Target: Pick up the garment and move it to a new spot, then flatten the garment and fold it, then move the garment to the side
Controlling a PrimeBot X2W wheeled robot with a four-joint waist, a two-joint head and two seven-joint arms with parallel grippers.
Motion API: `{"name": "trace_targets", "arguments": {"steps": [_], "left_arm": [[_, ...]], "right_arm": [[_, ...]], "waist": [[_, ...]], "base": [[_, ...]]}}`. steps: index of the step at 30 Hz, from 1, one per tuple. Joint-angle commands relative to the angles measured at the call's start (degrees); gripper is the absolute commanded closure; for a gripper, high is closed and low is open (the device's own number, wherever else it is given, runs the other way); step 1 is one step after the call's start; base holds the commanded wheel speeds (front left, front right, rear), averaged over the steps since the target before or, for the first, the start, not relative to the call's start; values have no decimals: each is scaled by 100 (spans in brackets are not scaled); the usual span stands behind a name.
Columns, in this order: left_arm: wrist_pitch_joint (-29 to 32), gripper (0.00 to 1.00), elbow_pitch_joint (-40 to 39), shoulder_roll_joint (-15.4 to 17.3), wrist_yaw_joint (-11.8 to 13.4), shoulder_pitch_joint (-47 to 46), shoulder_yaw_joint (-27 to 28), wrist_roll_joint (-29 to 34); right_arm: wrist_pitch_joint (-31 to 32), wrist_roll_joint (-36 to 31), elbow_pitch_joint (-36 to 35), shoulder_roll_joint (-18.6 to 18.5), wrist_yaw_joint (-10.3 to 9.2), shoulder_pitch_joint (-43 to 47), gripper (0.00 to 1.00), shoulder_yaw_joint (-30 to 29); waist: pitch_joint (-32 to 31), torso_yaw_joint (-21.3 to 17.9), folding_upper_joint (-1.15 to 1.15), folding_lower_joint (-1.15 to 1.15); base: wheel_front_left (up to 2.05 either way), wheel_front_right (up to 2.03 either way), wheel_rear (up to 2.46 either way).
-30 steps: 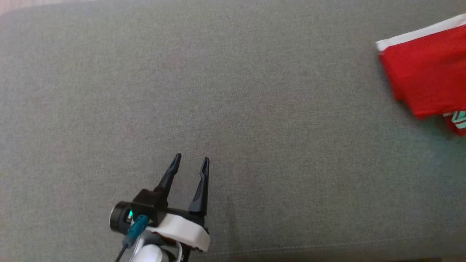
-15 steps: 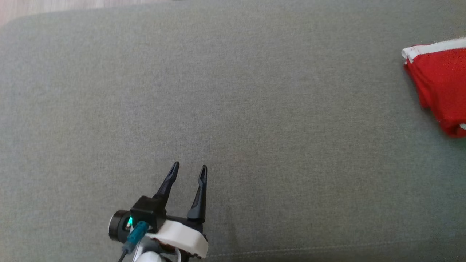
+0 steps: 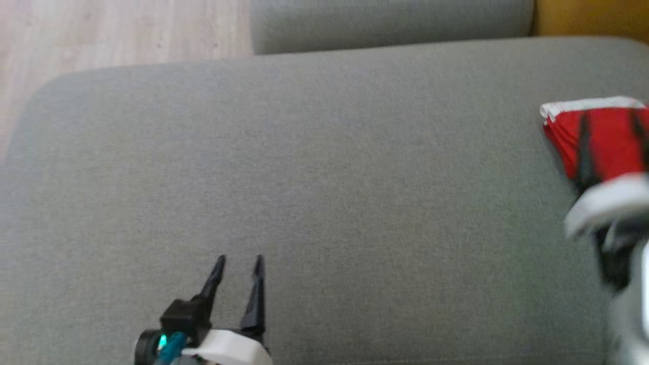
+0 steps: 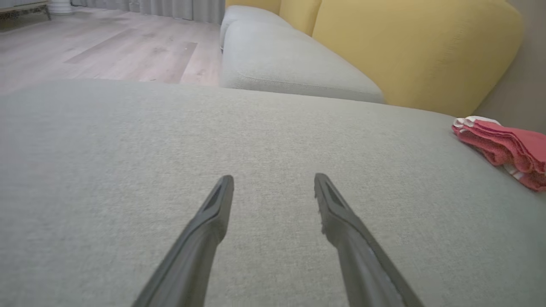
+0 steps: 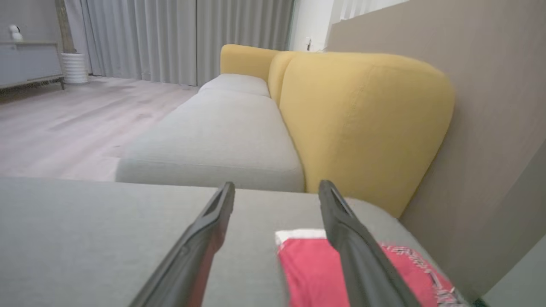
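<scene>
The red garment [image 3: 606,144] with a white band lies folded at the right end of the grey seat cushion [image 3: 324,177]. In the left wrist view the garment [image 4: 507,147] is a layered stack at far right. My right gripper [image 3: 608,117] hovers over it, blurred and open, nothing between its fingers. The right wrist view has that gripper [image 5: 278,184] spread above the garment [image 5: 311,268], whose white edge lies between the fingers. My left gripper [image 3: 239,261] is open and empty low over the bare cushion near its front edge, far left of the garment; its own view has it [image 4: 274,179] spread wide.
A second grey seat cushion [image 3: 390,23] adjoins at the back. Yellow backrest cushions [image 5: 362,119] and a beige wall [image 5: 490,106] stand just beyond the garment. Pale wood floor [image 3: 116,35] lies past the cushion's left end.
The head camera has shifted, showing more of the far side. The right gripper has come into view over the garment. The left gripper sits lower in the picture, still open.
</scene>
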Motion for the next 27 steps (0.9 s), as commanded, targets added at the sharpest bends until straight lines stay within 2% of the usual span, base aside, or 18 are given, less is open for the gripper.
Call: {"name": "trace_targets", "arguments": {"steps": [1,5,12,18,27], "left_arm": [[-71,0,-170,-33,56,-79,280,-29],[-71,0,-171,-7,-9,32,376,-46],[-71,0,-119,60,69,210,616,91],[-71,0,-160,50,63,355,788,199],[-71,0,-240,19,26,432,914,325]], "right_arm": [[-130,64,-499,105,39,267,0,177],[-357,185,-1075,508,39,1231,0,284],[-1163,159,-1018,726,39,2326,0,488],[-1642,357,-632,732,39,2628,0,687],[-1837,439,-312,734,39,2680,0,773]], "waist": [[-168,145,0,0],[-293,236,0,0],[-498,231,0,0],[-575,178,0,0],[-659,187,0,0]], "base": [[0,0,0],[0,0,0],[0,0,0],[0,0,0],[0,0,0]]}}
